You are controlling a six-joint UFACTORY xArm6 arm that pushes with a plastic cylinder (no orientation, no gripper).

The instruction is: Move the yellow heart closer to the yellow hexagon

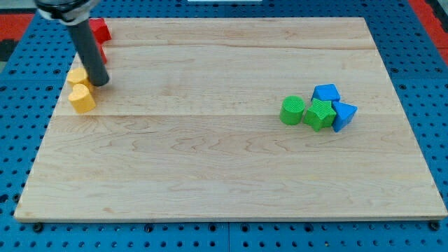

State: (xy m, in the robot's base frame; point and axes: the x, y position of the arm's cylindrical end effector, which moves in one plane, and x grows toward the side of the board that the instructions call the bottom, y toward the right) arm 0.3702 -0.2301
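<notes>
Rod (89,49) ran off the view's top edge, covering pt of the red blocks (100,29) (shapes unclear) & the upper yellow block's (76,75) right side.

The board (224,161) is pale wood with fine straight grain running across it and 2 faint darker seams near the view's top, and it lies on a blue pegboard (420,42) dotted with regular rows of dark holes, with red showing at the view's top corners. The rod is dark grey to black down to my tip (100,82); beside it sit the yellow heart (76,75) and yellow hexagon (82,99), both a warm golden yellow, and behind the rod 2 red blocks (100,29). At the view's right, a bright green cylinder (292,110) and green star (320,113) sit with a blue cube (326,92) and a blue triangular block (344,115), all plain.
</notes>
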